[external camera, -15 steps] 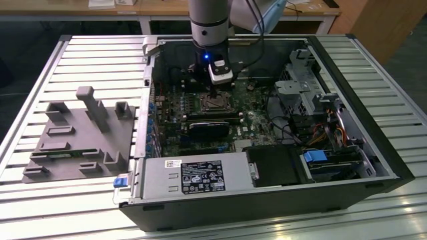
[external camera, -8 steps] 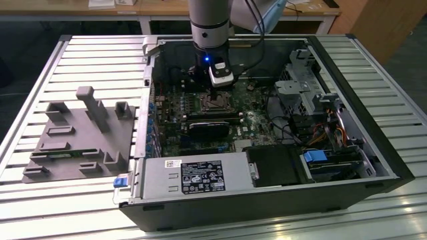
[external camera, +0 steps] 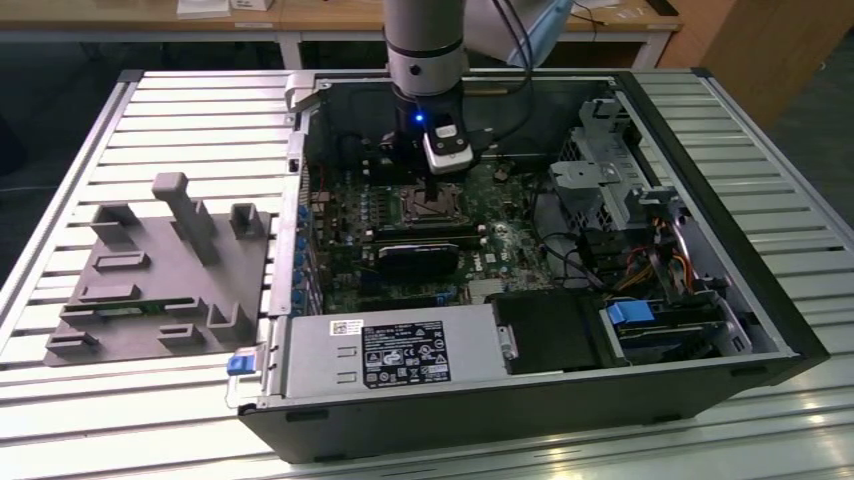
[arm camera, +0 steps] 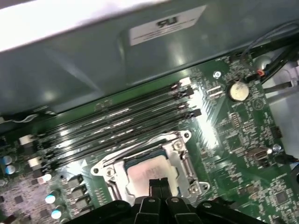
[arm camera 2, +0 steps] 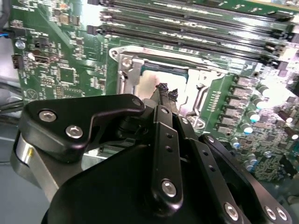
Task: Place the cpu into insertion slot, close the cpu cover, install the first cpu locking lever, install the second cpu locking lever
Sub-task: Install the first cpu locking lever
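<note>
The insertion slot point(external camera: 430, 203) lies in the green board inside the open computer case. In both wrist views the cpu point(arm camera: 145, 173) point(arm camera 2: 152, 80) lies flat in the slot, its silvery top showing through the window of the cpu cover point(arm camera: 181, 151) point(arm camera 2: 202, 80). The cover lies down around the chip. My gripper point(arm camera: 159, 185) point(arm camera 2: 167, 91) point(external camera: 430, 188) hangs just above the slot's edge. Its two black fingers are pressed together, with nothing visible between them. I can make out a metal locking lever beside the cover.
Long black memory slots point(arm camera: 117, 122) run beside the socket, and a coin battery point(arm camera: 238, 89) sits further off. A black ribbed block point(external camera: 414, 255), the grey power supply point(external camera: 387, 355) and a drive cage point(external camera: 614, 180) crowd the case. A grey fixture point(external camera: 160, 270) lies on the exterior view's left.
</note>
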Available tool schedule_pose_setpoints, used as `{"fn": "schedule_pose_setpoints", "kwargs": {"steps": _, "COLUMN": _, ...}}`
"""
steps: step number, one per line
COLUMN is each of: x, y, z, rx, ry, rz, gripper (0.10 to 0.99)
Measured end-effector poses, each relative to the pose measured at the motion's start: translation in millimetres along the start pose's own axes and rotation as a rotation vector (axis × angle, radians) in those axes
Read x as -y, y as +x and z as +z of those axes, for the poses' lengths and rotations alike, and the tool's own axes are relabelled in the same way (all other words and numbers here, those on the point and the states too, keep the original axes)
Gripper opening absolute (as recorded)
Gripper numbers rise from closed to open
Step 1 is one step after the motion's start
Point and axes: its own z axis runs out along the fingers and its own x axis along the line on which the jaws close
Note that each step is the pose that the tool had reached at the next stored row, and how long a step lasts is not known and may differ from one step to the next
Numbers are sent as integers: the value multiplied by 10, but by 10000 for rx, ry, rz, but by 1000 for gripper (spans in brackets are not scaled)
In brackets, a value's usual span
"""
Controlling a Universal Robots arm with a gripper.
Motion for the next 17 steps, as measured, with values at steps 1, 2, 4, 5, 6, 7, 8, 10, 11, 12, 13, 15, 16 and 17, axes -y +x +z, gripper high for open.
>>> {"fn": "schedule_pose_setpoints", "kwargs": {"steps": 1, "x": -5, "y": -13, "z": 1, "rx": -1, "ry": -1, "rz": -14, "gripper": 102}}
{"fn": "schedule_pose_setpoints", "kwargs": {"steps": 2, "x": -9, "y": -23, "z": 3, "rx": -2, "ry": 0, "rz": -44, "gripper": 102}}
{"fn": "schedule_pose_setpoints", "kwargs": {"steps": 4, "x": -11, "y": -29, "z": 4, "rx": 1, "ry": 8, "rz": -124, "gripper": 102}}
{"fn": "schedule_pose_setpoints", "kwargs": {"steps": 5, "x": -11, "y": -29, "z": 4, "rx": 1, "ry": 9, "rz": -185, "gripper": 102}}
{"fn": "schedule_pose_setpoints", "kwargs": {"steps": 6, "x": -12, "y": -29, "z": 3, "rx": 2, "ry": 10, "rz": -256, "gripper": 102}}
{"fn": "schedule_pose_setpoints", "kwargs": {"steps": 7, "x": -12, "y": -29, "z": 0, "rx": 0, "ry": 9, "rz": -318, "gripper": 102}}
{"fn": "schedule_pose_setpoints", "kwargs": {"steps": 8, "x": -12, "y": -30, "z": -7, "rx": -1, "ry": 4, "rz": -362, "gripper": 102}}
{"fn": "schedule_pose_setpoints", "kwargs": {"steps": 10, "x": -13, "y": -32, "z": -29, "rx": -1, "ry": -2, "rz": -393, "gripper": 102}}
{"fn": "schedule_pose_setpoints", "kwargs": {"steps": 11, "x": -13, "y": -34, "z": -46, "rx": -2, "ry": -2, "rz": -394, "gripper": 102}}
{"fn": "schedule_pose_setpoints", "kwargs": {"steps": 12, "x": -14, "y": -36, "z": -68, "rx": -2, "ry": -2, "rz": -395, "gripper": 102}}
{"fn": "schedule_pose_setpoints", "kwargs": {"steps": 13, "x": -15, "y": -39, "z": -92, "rx": -2, "ry": -3, "rz": -395, "gripper": 102}}
{"fn": "schedule_pose_setpoints", "kwargs": {"steps": 15, "x": -16, "y": -43, "z": -139, "rx": -2, "ry": -2, "rz": -395, "gripper": 102}}
{"fn": "schedule_pose_setpoints", "kwargs": {"steps": 16, "x": -17, "y": -45, "z": -161, "rx": -2, "ry": -2, "rz": -395, "gripper": 102}}
{"fn": "schedule_pose_setpoints", "kwargs": {"steps": 17, "x": -18, "y": -47, "z": -180, "rx": -2, "ry": -3, "rz": -395, "gripper": 102}}
